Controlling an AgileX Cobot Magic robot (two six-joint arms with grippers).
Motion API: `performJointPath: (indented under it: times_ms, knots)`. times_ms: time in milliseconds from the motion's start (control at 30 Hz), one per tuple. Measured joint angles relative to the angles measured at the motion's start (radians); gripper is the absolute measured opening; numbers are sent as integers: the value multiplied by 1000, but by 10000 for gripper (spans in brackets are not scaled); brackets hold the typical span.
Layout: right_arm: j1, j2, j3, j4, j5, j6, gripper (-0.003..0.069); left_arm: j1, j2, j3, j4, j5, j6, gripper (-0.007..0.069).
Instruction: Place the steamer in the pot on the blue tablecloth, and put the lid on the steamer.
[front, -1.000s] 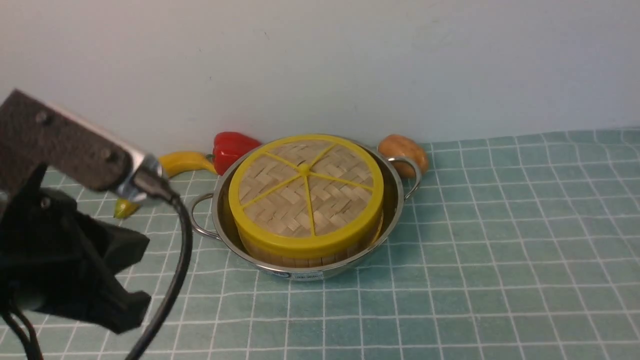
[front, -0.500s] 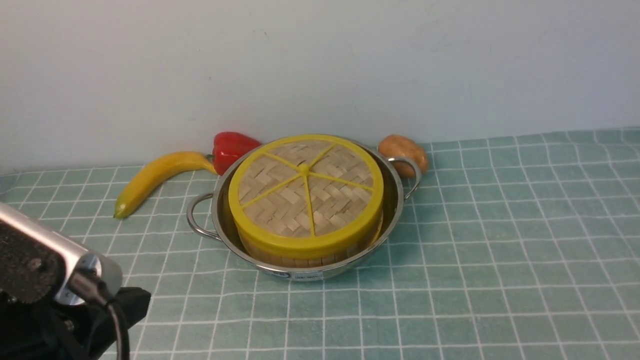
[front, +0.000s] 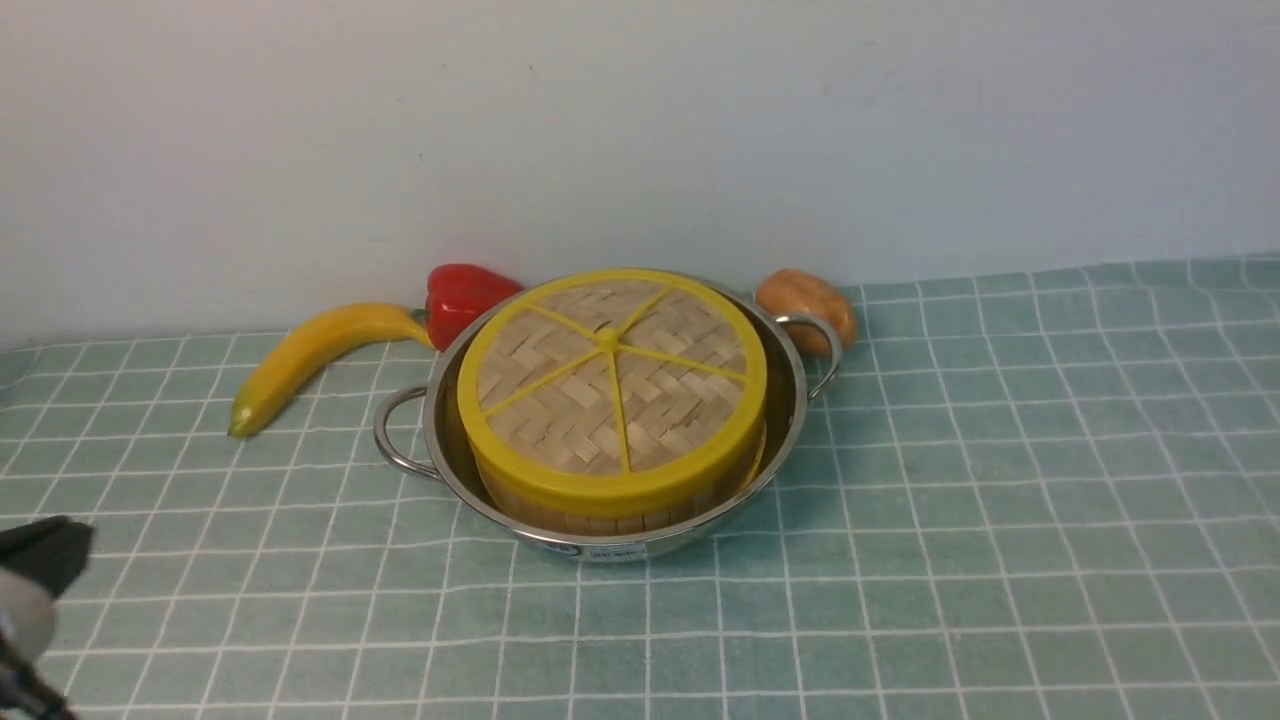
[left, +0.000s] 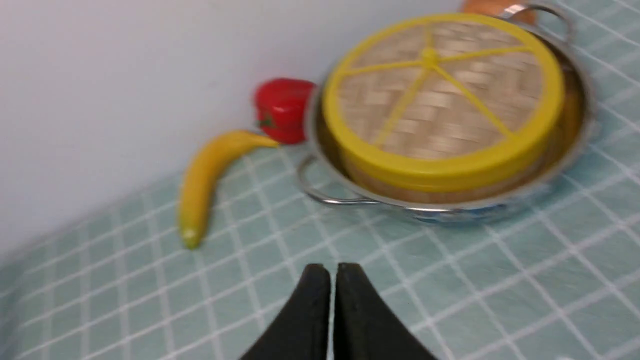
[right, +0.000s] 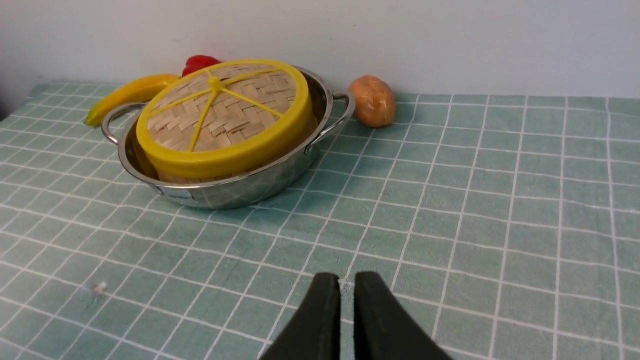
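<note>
- The flat woven bamboo lid (front: 612, 385) with its yellow rim sits on the tan bamboo steamer (front: 600, 517), inside the shiny steel pot (front: 455, 480) on the blue checked tablecloth (front: 1000, 520).
- A smooth yellow banana (front: 300, 358) lies near the pot.
- The left gripper (left: 332, 274) has pulled back since a second ago; its tips almost touch, holding nothing.
- The right gripper (right: 347, 284) shows a thin gap and is empty too.

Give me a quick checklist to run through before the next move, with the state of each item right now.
1. Steamer sits inside the pot: ok.
2. Lid lies flat on the steamer: ok.
3. Pot stands on the blue tablecloth: ok.
4. Left gripper is away from the pot and holds nothing: ok.
5. Right gripper is away from the pot and holds nothing: ok.
6. Food inside the steamer undisturbed: cannot tell, the lid hides it.
</note>
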Motion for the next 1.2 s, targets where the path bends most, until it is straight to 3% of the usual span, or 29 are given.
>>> performJointPath:
  times_ms: [167, 300, 500, 667, 1200]
  knots:
    - [0, 0, 0, 0, 0, 0, 102, 158, -246, 213, 4, -120, -12, 19]
    - [0, 0, 0, 0, 0, 0, 124, 217, -370, 367, 4, -217, -58, 22]
    - [0, 0, 0, 0, 0, 0, 160, 233, -386, 516, 3, -358, -78, 22]
    - [0, 0, 0, 0, 0, 0, 183, 233, -388, 519, 5, -417, -78, 36]
    - [0, 0, 0, 0, 0, 9, 238, 233, -388, 519, 6, -425, -78, 85]
